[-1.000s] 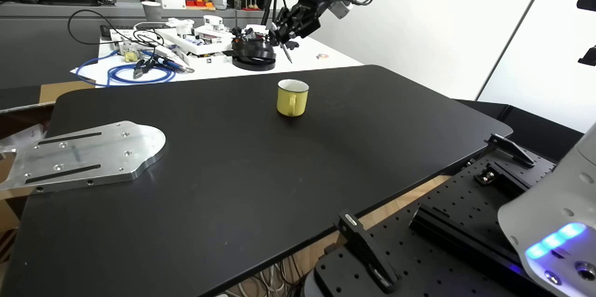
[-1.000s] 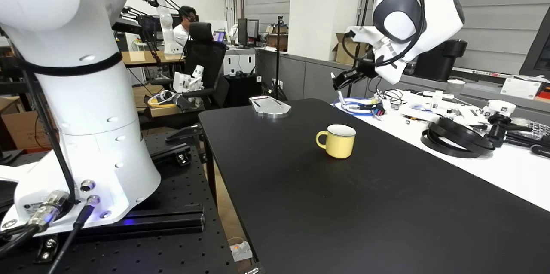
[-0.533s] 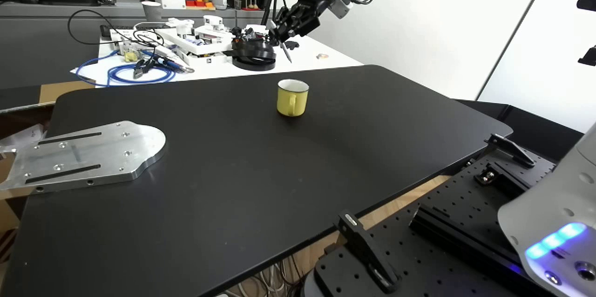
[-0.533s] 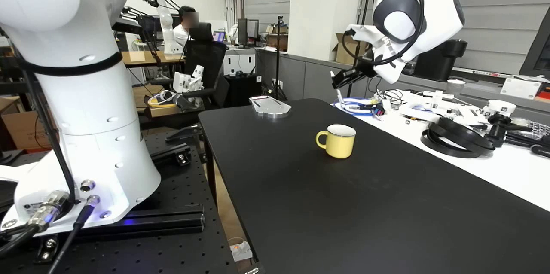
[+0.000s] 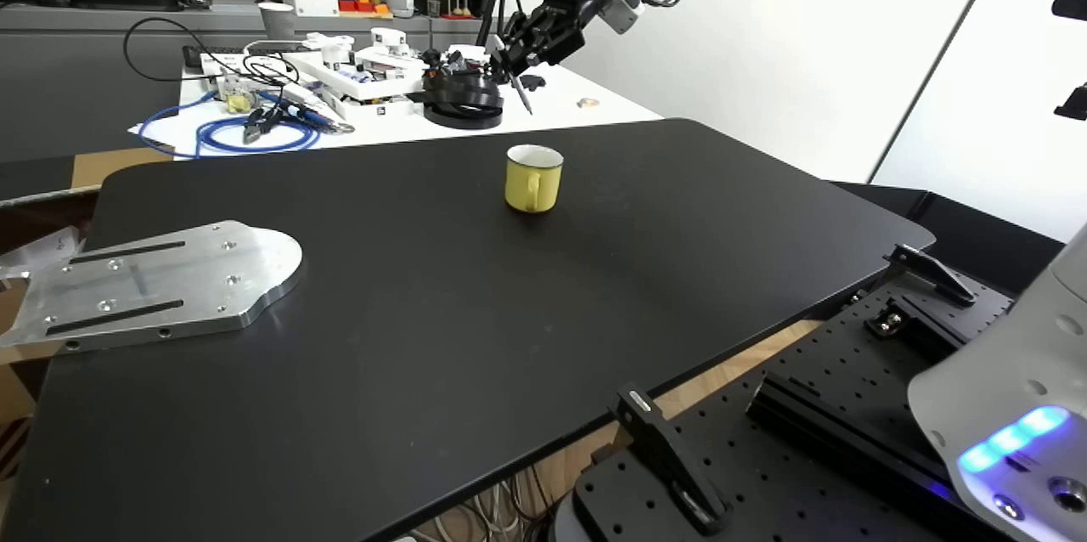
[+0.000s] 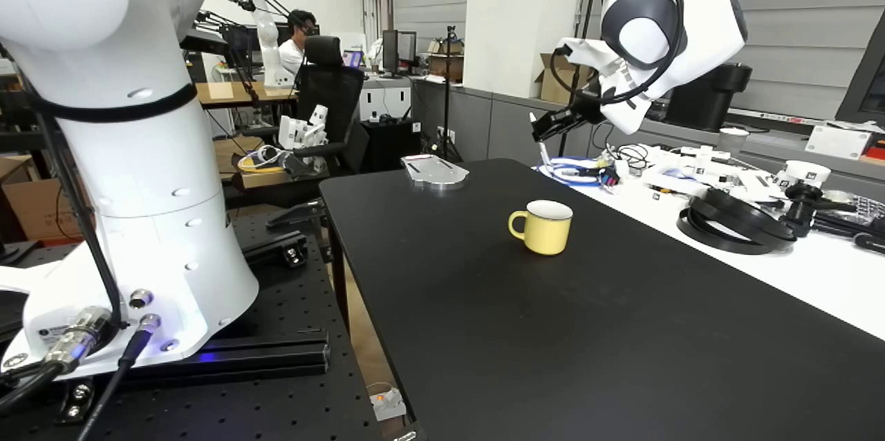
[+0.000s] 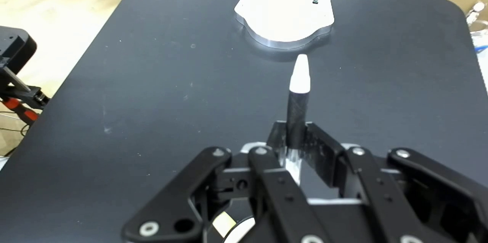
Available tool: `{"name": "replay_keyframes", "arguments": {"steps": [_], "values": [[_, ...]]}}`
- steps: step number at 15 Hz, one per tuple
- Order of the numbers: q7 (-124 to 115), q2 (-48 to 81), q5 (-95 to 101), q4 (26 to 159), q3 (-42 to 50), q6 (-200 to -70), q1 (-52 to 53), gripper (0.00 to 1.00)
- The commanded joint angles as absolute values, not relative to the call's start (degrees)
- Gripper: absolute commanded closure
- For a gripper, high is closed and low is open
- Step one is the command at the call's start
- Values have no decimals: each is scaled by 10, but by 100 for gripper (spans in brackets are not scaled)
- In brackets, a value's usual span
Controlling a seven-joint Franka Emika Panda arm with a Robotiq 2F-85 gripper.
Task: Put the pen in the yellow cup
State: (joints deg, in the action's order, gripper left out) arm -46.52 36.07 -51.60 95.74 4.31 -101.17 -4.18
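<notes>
Black two-fingered gripper (image 7: 296, 136): extended obliquely downward from the white-and-grey arm (image 6: 705, 30); narrowed on a thin, tilted, dark-and-whitish pen (image 7: 298, 102), held aloft, outside and apart from the squat yellow cylindrical cup (image 6: 546, 230), which stood upright on the matte black table (image 6: 622, 358).

At six o'clock in the wrist view, the tool (image 7: 295, 136) and bottom edge are hiding most of the yellow cup (image 7: 223, 224).

I count one gripper (image 7: 294, 136), one pen (image 7: 297, 109), one yellow cup (image 6: 546, 230), one metal plate (image 5: 174, 280), one black tabletop (image 5: 442, 372), and, in an exterior view, two black clamps (image 5: 669, 459).
</notes>
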Motion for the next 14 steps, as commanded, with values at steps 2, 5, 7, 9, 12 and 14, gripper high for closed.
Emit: {"name": "replay_keyframes", "arguments": {"steps": [2, 5, 7, 9, 12, 14], "values": [[-465, 362, -516, 955, 45, -1009, -41, 81], [-465, 362, -516, 955, 45, -1009, -41, 81], [-465, 363, -516, 954, 45, -1009, -41, 81], [-465, 364, -516, 954, 45, -1009, -41, 95], [-466, 379, -520, 941, 43, -1004, -44, 95], [-462, 389, -523, 936, 42, -1002, -46, 95]]}}
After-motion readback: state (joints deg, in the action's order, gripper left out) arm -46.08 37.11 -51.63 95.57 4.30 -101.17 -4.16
